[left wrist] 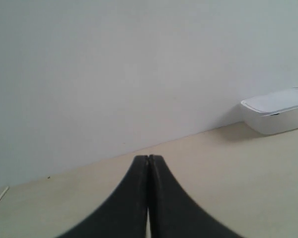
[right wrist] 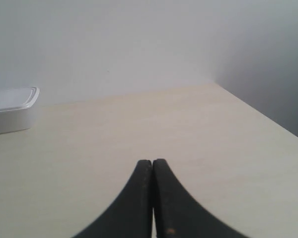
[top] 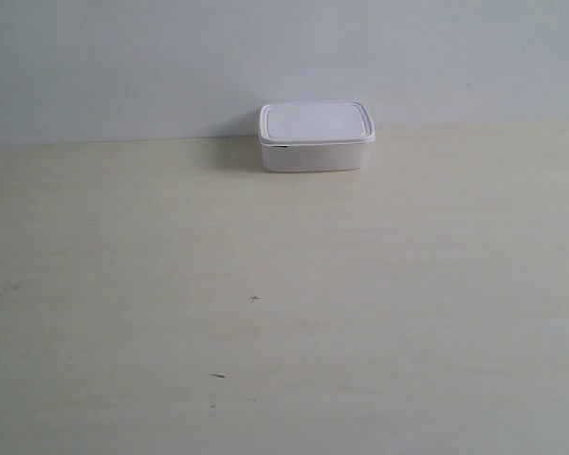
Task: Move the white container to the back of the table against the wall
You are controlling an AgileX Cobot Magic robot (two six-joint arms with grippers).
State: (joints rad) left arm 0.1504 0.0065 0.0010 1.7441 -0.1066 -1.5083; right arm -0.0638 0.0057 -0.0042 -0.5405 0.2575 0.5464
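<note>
The white container [top: 315, 136] stands lidded on the pale cream table [top: 284, 303], its back edge close against the plain grey-white wall [top: 123, 66]. Both wrist views catch it from a distance: the container [left wrist: 278, 111] and the container [right wrist: 12, 110]. My left gripper [left wrist: 148, 157] is shut, its black fingers pressed together with nothing between them, well away from the box. My right gripper [right wrist: 152, 161] is likewise shut and empty, far from the box. Neither arm shows in the exterior view.
A few tiny dark marks [top: 218, 376] dot the table near the front. The table's side edge [right wrist: 268, 121] runs well to the right of the right gripper, with a darker wall beyond it.
</note>
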